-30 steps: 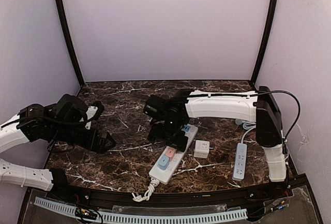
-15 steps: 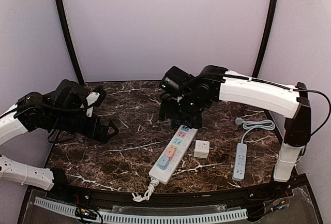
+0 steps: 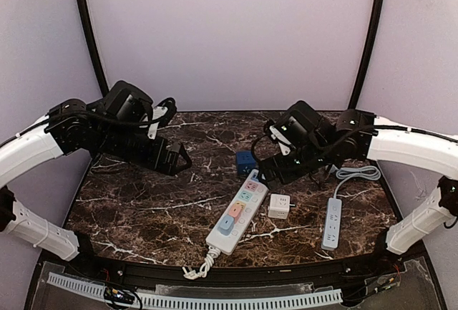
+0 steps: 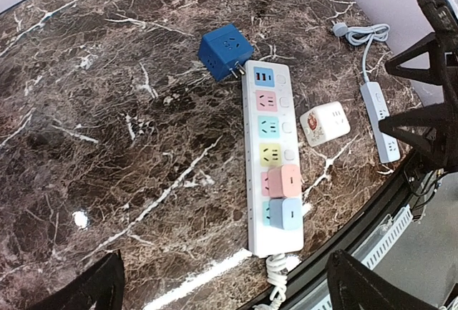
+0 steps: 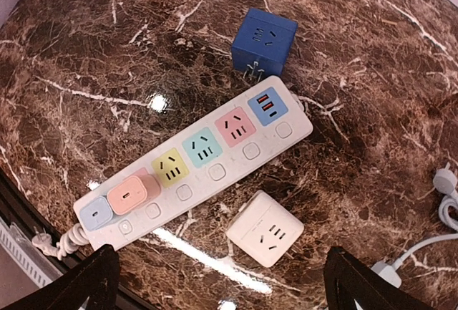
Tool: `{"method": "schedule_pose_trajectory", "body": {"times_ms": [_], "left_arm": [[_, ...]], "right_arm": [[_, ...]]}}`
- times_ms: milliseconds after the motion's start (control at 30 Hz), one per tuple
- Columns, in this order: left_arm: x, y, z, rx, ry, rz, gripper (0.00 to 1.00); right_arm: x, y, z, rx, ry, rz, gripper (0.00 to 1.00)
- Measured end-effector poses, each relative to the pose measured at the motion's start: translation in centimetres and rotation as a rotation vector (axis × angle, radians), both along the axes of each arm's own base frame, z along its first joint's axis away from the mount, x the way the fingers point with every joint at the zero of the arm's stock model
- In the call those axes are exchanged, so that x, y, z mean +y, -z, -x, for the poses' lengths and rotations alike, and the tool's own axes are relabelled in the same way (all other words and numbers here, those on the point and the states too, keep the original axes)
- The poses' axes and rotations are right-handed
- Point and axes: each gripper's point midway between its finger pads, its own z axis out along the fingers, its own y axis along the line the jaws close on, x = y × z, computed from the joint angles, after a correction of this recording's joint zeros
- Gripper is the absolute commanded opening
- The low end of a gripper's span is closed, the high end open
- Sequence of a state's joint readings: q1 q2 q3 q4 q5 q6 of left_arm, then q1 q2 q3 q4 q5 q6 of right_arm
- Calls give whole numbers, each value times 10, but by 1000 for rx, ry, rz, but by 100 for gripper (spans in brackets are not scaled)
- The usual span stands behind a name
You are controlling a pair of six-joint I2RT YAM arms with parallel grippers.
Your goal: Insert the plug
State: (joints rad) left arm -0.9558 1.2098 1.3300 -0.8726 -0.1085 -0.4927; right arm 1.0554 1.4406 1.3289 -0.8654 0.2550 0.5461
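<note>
A white power strip (image 3: pixel 223 235) with coloured sockets lies diagonally at the table's middle. A pink adapter (image 5: pixel 132 192) and a pale blue adapter (image 5: pixel 96 213) sit in the two sockets at its cord end. A dark blue cube plug (image 3: pixel 245 161) lies on the table at the strip's far end, its prongs (image 4: pixel 238 71) against the strip (image 4: pixel 252 181). A white cube plug (image 3: pixel 278 205) rests just right of the strip. My left gripper (image 3: pixel 177 161) hangs open, high and to the left. My right gripper (image 3: pixel 266 170) is open above the strip's far end. Neither holds anything.
A second, narrow white strip (image 3: pixel 332 222) lies near the right front, and its grey cable (image 3: pixel 354 174) is coiled behind it. The table's front edge (image 3: pixel 236 270) carries a black rail. Walls close in the left, back and right sides.
My right arm has swung back to the right from low over the strip's far end, uncovering the blue cube. My left arm has risen and moved toward the centre. Both grippers stay open.
</note>
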Motion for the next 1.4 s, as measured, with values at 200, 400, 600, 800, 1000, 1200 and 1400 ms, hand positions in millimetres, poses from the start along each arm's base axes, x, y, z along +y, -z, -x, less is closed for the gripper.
{"method": "schedule_pose_trajectory", "body": {"times_ms": [200, 400, 600, 800, 1000, 1200, 1400], "left_arm": [[-31, 8, -11, 58, 13, 17, 99], [-52, 13, -21, 80, 13, 36, 98], [-69, 8, -33, 68, 11, 61, 98], [-91, 9, -46, 60, 21, 94, 98], [-104, 20, -48, 83, 43, 101, 98], [-109, 18, -48, 79, 62, 115, 98], [-118, 15, -56, 68, 88, 117, 98]], "right_arm": [[4, -8, 5, -130, -247, 28, 99], [9, 5, 9, -165, -463, 86, 99], [0, 7, -2, -145, -561, 70, 99], [-10, 39, 10, -58, -690, 127, 99], [-32, 70, 27, 24, -800, 193, 99], [-38, 77, 16, 4, -841, 222, 97], [-45, 105, 6, 65, -860, 268, 96]]}}
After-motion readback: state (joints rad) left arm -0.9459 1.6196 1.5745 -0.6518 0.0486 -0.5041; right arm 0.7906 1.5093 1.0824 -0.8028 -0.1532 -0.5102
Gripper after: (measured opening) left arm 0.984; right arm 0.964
